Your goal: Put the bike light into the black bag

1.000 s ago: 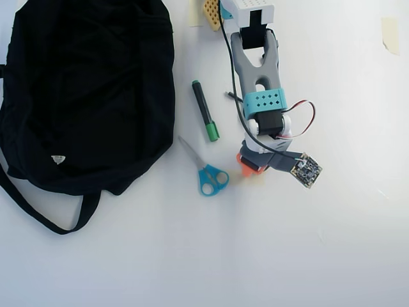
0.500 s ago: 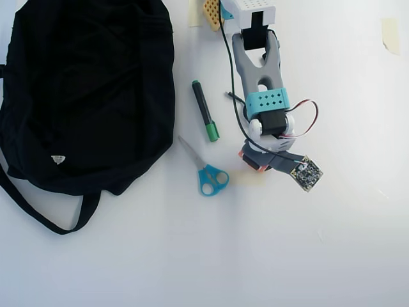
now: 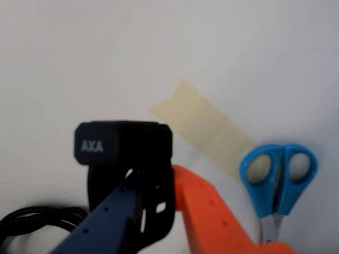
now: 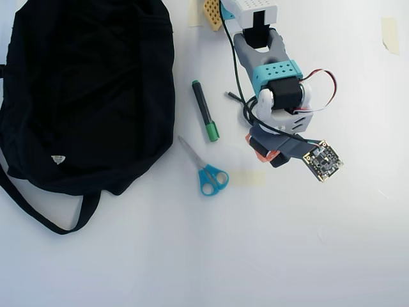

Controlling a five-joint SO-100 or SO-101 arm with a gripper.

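In the wrist view the bike light [image 3: 123, 143], a small black block marked AXA with a loop strap below it, sits between my dark blue finger [image 3: 106, 222] and my orange finger [image 3: 206, 211]. My gripper [image 3: 156, 177] is shut on it. In the overhead view my gripper [image 4: 267, 152] is right of the scissors, and the arm mostly hides the light. The black bag [image 4: 83, 89], large and floppy with a small white tag [image 4: 58, 158] and a long strap [image 4: 38, 214], lies at the far left, well apart from my gripper.
Blue-handled scissors [image 4: 208, 173] lie between the bag and my gripper, and show in the wrist view [image 3: 278, 180]. A green-capped marker [image 4: 205, 110] lies above them. A strip of tape [image 4: 248, 178] is on the white table. A coiled black cable [image 3: 32, 219] lies beside the arm.
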